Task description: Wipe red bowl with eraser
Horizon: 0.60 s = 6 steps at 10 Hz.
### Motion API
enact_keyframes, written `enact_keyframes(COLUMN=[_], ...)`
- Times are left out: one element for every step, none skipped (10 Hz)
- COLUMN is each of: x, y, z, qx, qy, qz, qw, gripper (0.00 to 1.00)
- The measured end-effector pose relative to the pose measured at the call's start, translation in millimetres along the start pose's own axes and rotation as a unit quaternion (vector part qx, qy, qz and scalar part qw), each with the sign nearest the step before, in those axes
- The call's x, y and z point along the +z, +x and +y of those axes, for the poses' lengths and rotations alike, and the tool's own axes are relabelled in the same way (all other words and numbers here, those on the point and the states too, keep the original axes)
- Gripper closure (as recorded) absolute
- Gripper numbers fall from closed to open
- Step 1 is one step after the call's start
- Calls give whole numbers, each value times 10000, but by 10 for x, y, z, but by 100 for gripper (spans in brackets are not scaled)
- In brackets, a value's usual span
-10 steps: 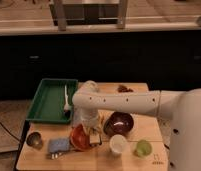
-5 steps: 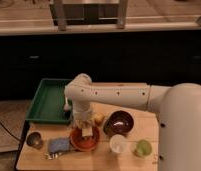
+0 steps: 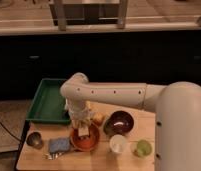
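Gripper [image 3: 83, 125] is hanging above red bowl [image 3: 76, 144] near desk's [image 3: 94, 160] 6 o'clock edge, fingers shut. Wiping step not underway now; next move is staying above red bowl, keeping clear of maroon bowl [image 3: 121, 122] at 3 o'clock.

Gripper [image 3: 82, 125] sits low over the red bowl [image 3: 92, 145], covering its back rim and part of its inside. There is a pale patch under the gripper; I cannot tell where one ends and the other begins. Behind the bowl, the arm [image 3: 109, 94] hides the green tray's [image 3: 46, 102] right corner and part of the yellow lump [image 3: 98, 119]. Left of the bowl, small bits [image 3: 51, 156] in front of the blue pad [image 3: 59, 145]: I cannot make them out. Right of the bowl, the robot body [image 3: 184, 130] is cut off by the right and bottom edges.
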<state>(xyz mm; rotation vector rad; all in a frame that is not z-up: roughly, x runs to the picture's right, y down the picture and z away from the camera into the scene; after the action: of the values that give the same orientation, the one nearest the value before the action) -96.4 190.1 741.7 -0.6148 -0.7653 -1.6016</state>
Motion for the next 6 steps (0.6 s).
enact_keyframes(x=[-1,-1,1,0,-1,0], y=[0,0,-1,-1,0,0], z=[15,13,2,7,10,6], qx=[15,13,2,7,11,7], qy=[2,2,1,1,2,2], qz=[0,0,-2,-1,0,-1], qw=[10000,10000,10000,10000,10000,10000], gripper=[100,100,100,100,100,100])
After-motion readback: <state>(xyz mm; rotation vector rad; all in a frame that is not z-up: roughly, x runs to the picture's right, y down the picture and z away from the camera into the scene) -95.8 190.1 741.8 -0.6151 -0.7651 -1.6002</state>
